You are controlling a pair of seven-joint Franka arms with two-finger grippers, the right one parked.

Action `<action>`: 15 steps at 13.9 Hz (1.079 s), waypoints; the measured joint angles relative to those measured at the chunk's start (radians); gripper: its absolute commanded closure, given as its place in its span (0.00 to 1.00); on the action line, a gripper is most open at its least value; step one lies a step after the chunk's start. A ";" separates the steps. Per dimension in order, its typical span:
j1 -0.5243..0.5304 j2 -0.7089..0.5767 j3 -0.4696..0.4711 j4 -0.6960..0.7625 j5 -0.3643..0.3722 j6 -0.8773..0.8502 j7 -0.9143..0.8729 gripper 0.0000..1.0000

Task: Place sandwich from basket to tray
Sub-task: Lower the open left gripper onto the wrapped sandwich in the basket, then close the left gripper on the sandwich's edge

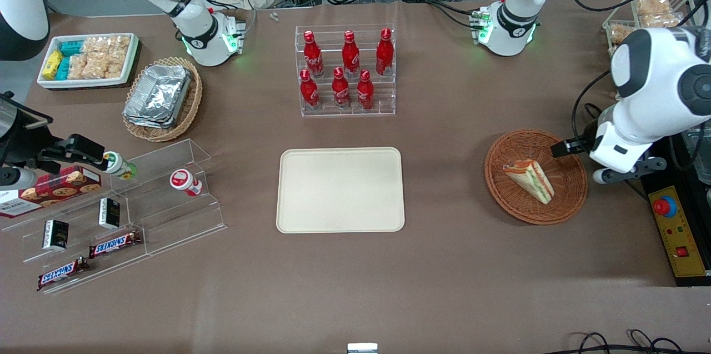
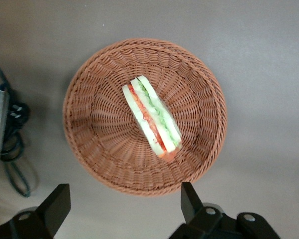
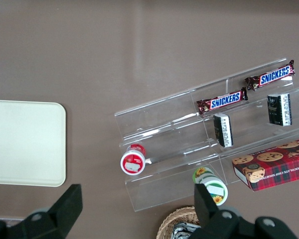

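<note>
The sandwich [image 1: 530, 179] lies on its side in the reddish-brown basket [image 1: 572, 198], slightly off the middle, its layered cut edge facing up and its long edge running diagonally across the weave. The pincer [image 2: 124, 209] of the working arm hangs above the basket rim with its fingers spread wide and nothing between them, not yet down among the wicker; in the front view the pincer [image 1: 561, 148] shows only as a dark tip at the basket's edge. The cream tray [image 1: 340, 189] sits bare on the counter [image 1: 444, 276], well apart from the basket toward the parked arm's end. The likely risks lie in the grasp. The wedge rests at a slant to the finger line, so closing without turning the wrist could catch only a corner and let the bread twist or slip out during the carry. Soft slices may also squash or shear apart if pinched across the layers too hard. A descent too near the raised rim could snag a finger on the wicker and drag or tip the light basket. A loose hold could drop the wedge short of the tray.
</note>
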 measured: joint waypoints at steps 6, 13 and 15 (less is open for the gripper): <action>-0.017 0.027 -0.001 -0.163 -0.004 0.232 -0.118 0.03; -0.053 0.114 0.001 -0.167 -0.004 0.291 -0.221 0.06; -0.052 0.130 0.004 -0.171 -0.004 0.305 -0.222 0.07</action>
